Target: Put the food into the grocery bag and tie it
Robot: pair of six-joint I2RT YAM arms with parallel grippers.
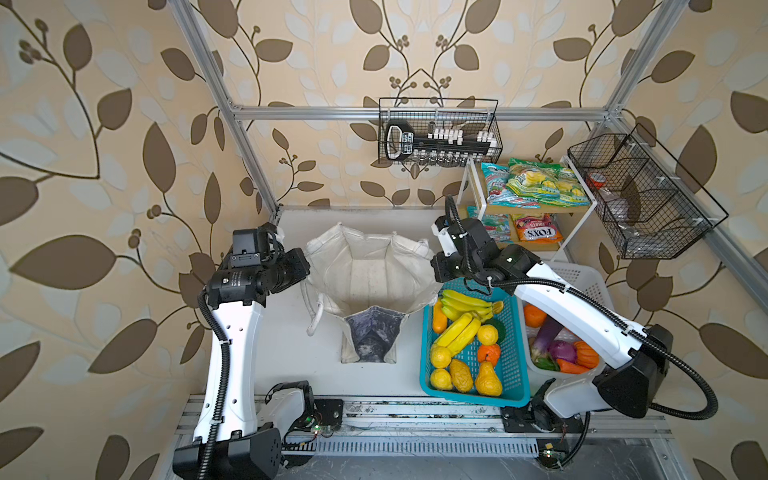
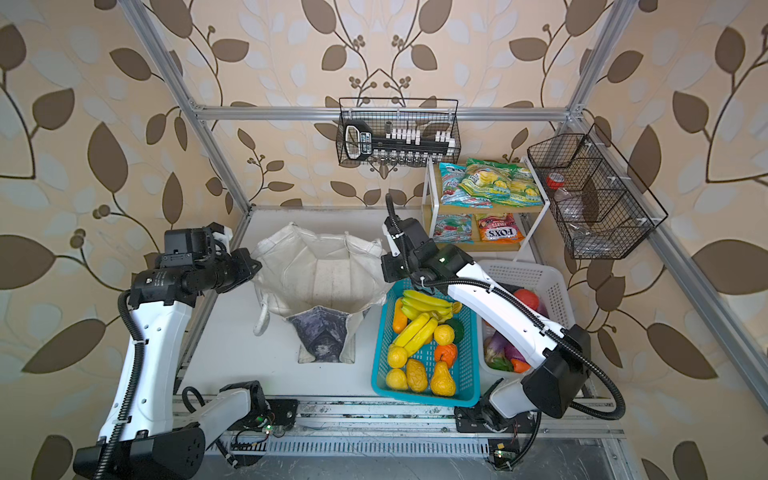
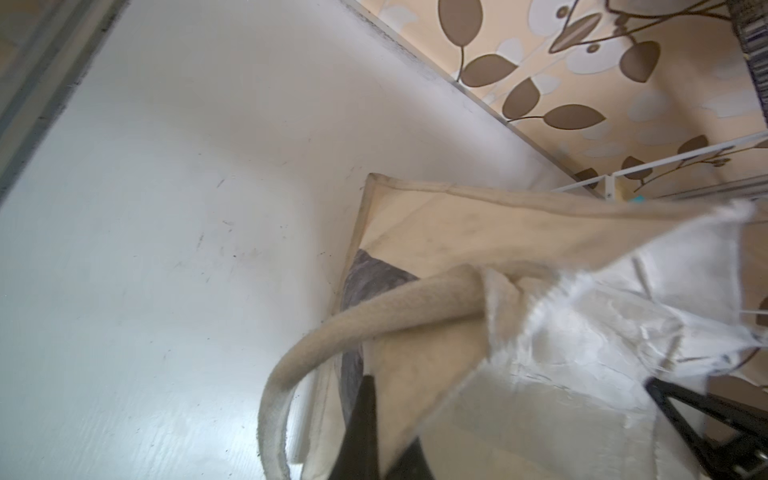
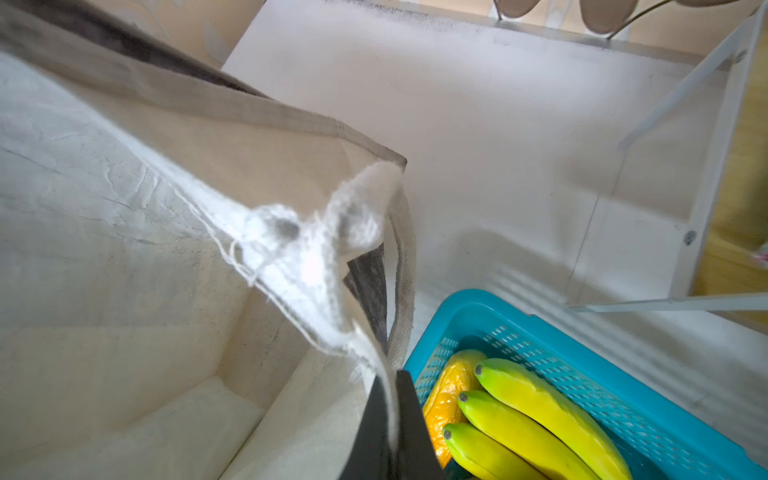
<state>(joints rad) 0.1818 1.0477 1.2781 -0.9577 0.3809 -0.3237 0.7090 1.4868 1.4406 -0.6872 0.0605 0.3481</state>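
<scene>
The large off-white cloth tote bag (image 1: 365,266) stands at the middle of the white counter (image 1: 291,353), its mouth spread wide and, as far as shows, nothing inside. The left tool (image 3: 386,453) is closed on the rim of its left side, and the right tool (image 4: 391,432) is closed on the frayed rim opposite. Draw both rims gently outward and up until the walls stand alone. Then free only the right tool, since it is nearest the teal plastic basket (image 1: 509,340) holding the yellow banana bunch (image 1: 469,301), just beside the bag toward the counter's front right corner.
</scene>
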